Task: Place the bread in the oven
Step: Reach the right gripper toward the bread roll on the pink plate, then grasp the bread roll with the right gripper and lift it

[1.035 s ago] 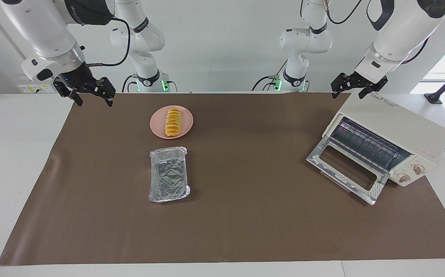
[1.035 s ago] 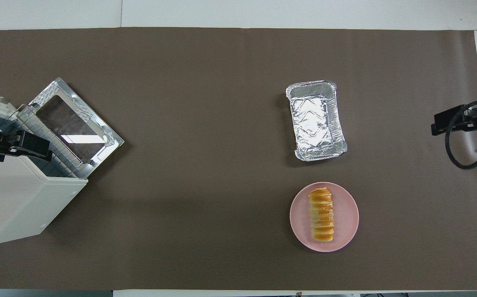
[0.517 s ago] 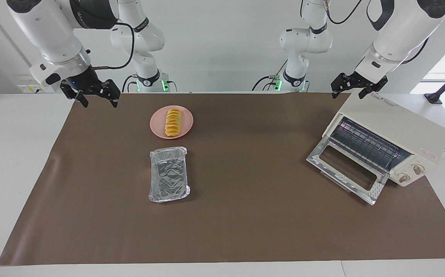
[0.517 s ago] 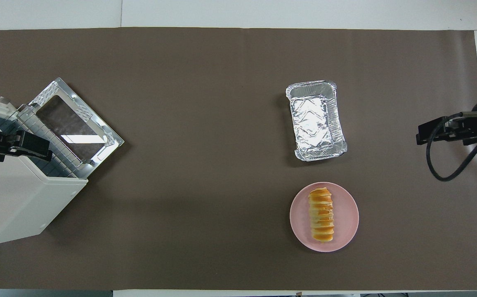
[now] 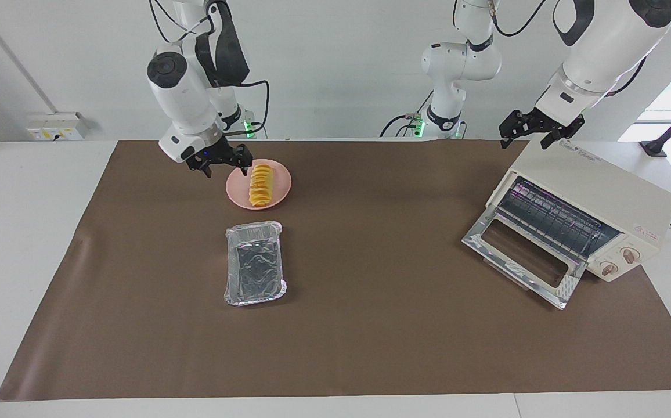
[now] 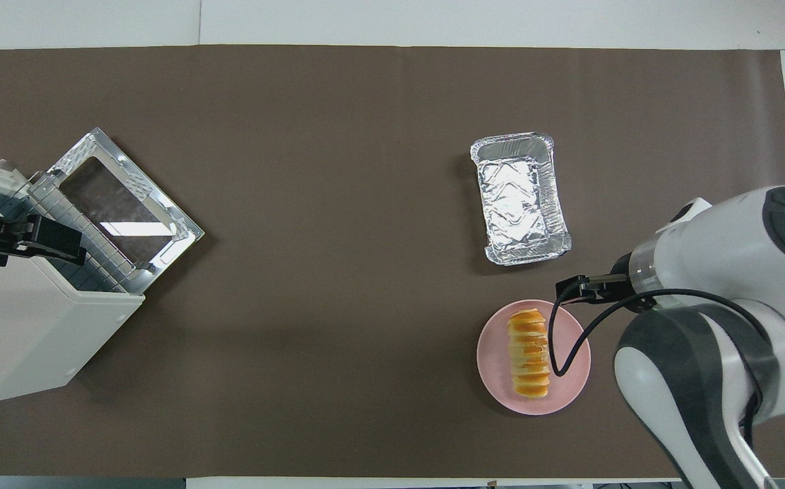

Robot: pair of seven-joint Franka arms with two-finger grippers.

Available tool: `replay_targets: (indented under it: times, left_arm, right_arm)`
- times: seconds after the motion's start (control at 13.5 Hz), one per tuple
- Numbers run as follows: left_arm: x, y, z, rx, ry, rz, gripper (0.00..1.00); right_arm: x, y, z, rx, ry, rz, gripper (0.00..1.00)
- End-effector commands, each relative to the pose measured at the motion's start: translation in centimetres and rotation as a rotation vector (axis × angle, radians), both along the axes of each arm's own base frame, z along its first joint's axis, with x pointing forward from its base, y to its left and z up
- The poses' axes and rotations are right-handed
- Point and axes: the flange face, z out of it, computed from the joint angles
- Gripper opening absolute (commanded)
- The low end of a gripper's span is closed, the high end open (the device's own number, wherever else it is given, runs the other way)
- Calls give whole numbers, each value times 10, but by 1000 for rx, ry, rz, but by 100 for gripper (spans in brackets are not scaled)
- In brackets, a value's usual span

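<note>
The bread (image 5: 260, 186) (image 6: 530, 353), a ridged golden loaf, lies on a round pink plate (image 5: 237, 188) (image 6: 494, 353). My right gripper (image 5: 226, 169) (image 6: 574, 288) hangs open and empty over the plate's rim at the right arm's end, clear of the loaf. At the left arm's end of the table stands the cream oven (image 5: 591, 186) (image 6: 19, 333), its glass door (image 5: 521, 255) (image 6: 121, 204) dropped open and its wire rack showing. My left gripper (image 5: 526, 138) (image 6: 26, 239) waits open above the oven's top.
A crinkled silver foil tray (image 5: 254, 264) (image 6: 520, 197) with nothing in it sits on the brown mat (image 5: 370, 290), farther from the robots than the plate. A black cable (image 6: 554, 346) from the right wrist loops over the plate.
My right arm has swung in from the mat's edge at its own end of the table and lowered beside the plate. The left arm has not moved.
</note>
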Motion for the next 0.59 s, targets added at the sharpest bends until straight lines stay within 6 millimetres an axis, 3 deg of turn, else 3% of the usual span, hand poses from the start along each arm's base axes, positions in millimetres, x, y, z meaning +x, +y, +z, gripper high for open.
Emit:
replay_targets:
  times: [0.0, 0.3, 0.52]
  left_arm:
    - [-4, 3, 4, -9, -8, 2, 100]
    - [-4, 3, 4, -9, -8, 0, 100]
    - [-4, 3, 4, -9, -8, 0, 100]
  right_arm:
    - [-33, 14, -46, 20, -15, -45, 100]
    - [-54, 42, -86, -2, -4, -83, 97]
    - [-64, 40, -113, 2, 3, -110, 95]
